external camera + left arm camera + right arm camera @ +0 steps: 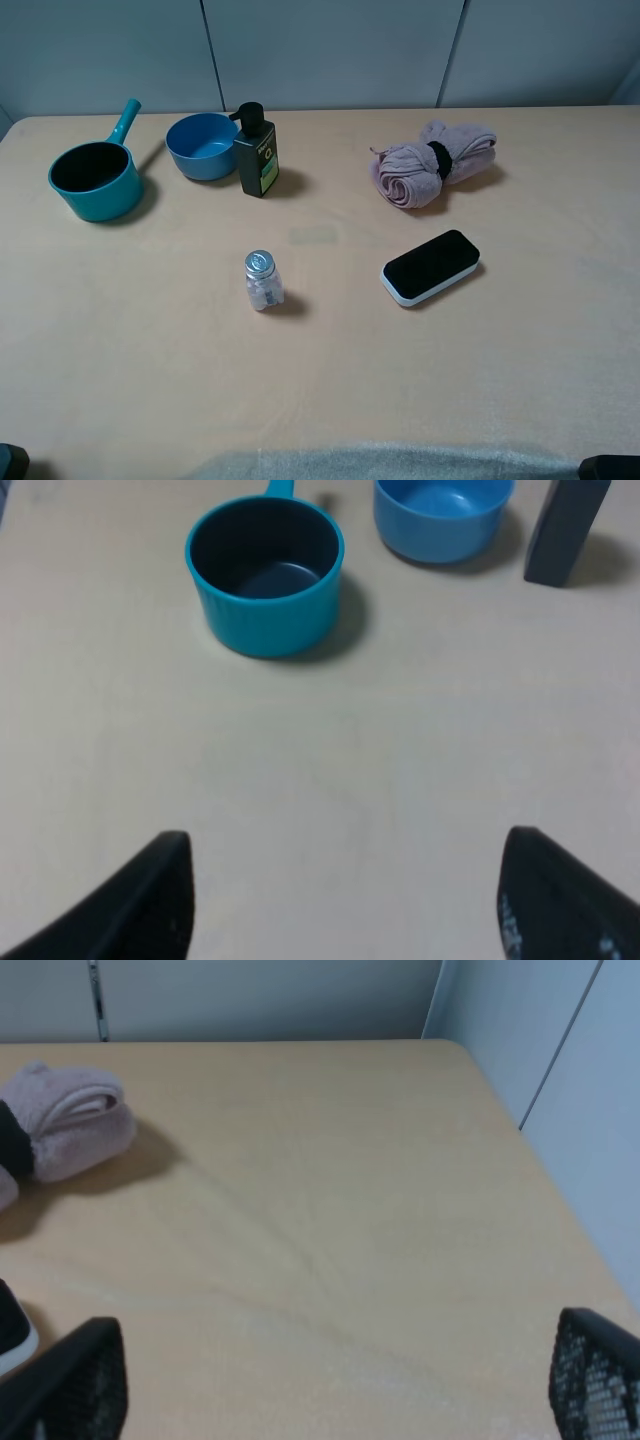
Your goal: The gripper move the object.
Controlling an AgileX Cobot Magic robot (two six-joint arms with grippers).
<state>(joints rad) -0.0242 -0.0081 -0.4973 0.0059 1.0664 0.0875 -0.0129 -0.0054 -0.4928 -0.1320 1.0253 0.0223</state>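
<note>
Blue bowl [203, 146] sits at the far left part of the table [330, 370] in the exterior high view, upright with its mouth facing up; being round, it has no long axis. It is smooth plain plastic with no handle. Just beside it on the right stands a black pump bottle [256, 153] with a green label, so close that the two look to be touching. To the bowl's left is a teal pot [96, 180] with a dark inside, its long handle pointing away toward the back wall. Nearer the middle stands a small clear jar [263, 280] with a metal cap. On the right lie a rolled pinkish towel [433, 163], soft and fuzzy with a black band around it, and a flat black device [430, 267] with a white rim. Neither arm reaches into this view beyond dark corners at the near edge.

From the left wrist, the left gripper [345, 900] hovers over bare table with its two dark fingers [140, 905] spread wide and nothing between them. Ahead are the teal pot [266, 575] and, further off, the bowl [442, 512], cut by the frame edge, with the dark bottle [567, 528] beside it.

From the right wrist, the right gripper [335, 1385] shows textured fingers [70, 1385] set wide apart, holding nothing. This view shows a corner of the table; the towel [60, 1120] lies off to one side, and the bowl is out of sight.
</note>
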